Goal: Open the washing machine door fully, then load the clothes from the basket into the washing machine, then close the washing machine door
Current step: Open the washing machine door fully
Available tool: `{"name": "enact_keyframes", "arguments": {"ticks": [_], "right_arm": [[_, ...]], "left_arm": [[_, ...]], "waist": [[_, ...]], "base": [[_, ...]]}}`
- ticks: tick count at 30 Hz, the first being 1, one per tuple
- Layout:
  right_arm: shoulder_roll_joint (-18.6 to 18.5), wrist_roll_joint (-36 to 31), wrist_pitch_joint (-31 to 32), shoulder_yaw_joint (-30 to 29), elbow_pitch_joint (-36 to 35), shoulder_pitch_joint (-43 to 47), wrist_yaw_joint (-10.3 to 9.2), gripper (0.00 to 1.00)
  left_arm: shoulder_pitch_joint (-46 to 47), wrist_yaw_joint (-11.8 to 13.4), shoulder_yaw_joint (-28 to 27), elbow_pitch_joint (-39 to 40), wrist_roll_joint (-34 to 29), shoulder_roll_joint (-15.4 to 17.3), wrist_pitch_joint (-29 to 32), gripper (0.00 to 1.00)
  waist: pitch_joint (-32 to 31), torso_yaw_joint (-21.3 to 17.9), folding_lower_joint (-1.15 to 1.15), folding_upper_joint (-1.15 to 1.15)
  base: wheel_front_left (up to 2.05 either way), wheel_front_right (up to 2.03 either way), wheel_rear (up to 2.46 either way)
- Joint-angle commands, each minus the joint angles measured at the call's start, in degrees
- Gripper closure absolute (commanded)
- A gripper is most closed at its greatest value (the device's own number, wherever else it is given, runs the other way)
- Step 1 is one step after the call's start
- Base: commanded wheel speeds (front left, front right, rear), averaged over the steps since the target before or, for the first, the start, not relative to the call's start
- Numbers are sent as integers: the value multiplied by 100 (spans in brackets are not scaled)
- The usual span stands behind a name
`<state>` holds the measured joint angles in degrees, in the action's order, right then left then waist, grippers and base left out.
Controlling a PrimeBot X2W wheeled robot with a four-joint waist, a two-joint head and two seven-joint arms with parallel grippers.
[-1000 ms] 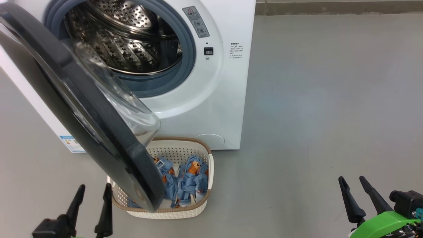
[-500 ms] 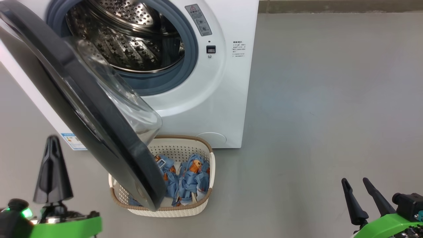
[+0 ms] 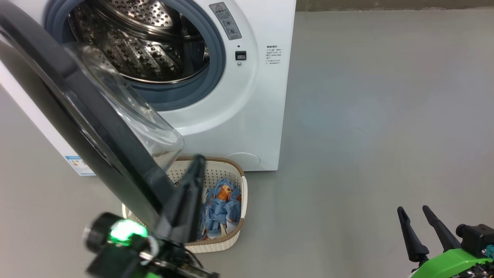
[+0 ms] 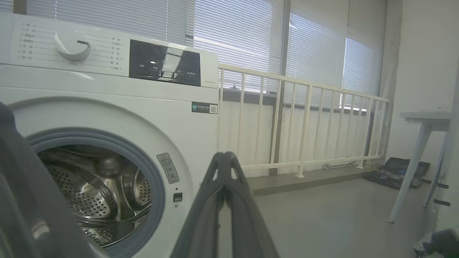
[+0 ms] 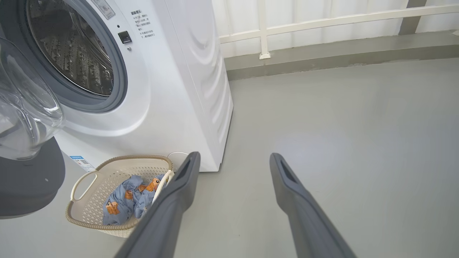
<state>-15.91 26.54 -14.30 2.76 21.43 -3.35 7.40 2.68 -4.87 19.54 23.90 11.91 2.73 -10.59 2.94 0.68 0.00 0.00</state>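
The left gripper (image 3: 197,164), fingers squeezed together on nothing, sits just right of the door (image 3: 88,116), much nearer to it than the spread-fingered right gripper (image 3: 413,210).

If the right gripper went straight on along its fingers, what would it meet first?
Probably the white railing or low wall beyond the washing machine: the right gripper points its open fingers nearly level, out over the floor, with nothing between. The machine's side lies close to that line, so I can't be sure.
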Motion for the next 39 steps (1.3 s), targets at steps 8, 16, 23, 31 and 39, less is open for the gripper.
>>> {"name": "enact_keyframes", "arguments": {"ticks": [8,16,23,31,39], "right_arm": [[-60,-346,-70,21,-161,-55,9,0],[-38,-502,-70,-51,-214,-23,9,0],[-46,-592,-70,-75,-244,-27,9,0],[-53,-660,-70,-109,-289,-26,9,0],[-59,-707,-70,-204,-353,-32,9,0]], "left_arm": [[377,118,371,-1082,646,16,-139,100],[561,309,295,-1986,893,15,-257,100],[659,447,180,-2509,1041,15,-311,100],[709,548,-35,-2929,1162,45,-345,100],[706,564,-128,-3055,1196,93,-379,100]], "waist": [[37,-17,0,0],[30,3,0,0],[25,31,0,0],[35,65,0,0],[44,151,0,0]], "base": [[0,0,0],[0,0,0],[0,0,0],[0,0,0],[0,0,0]]}}
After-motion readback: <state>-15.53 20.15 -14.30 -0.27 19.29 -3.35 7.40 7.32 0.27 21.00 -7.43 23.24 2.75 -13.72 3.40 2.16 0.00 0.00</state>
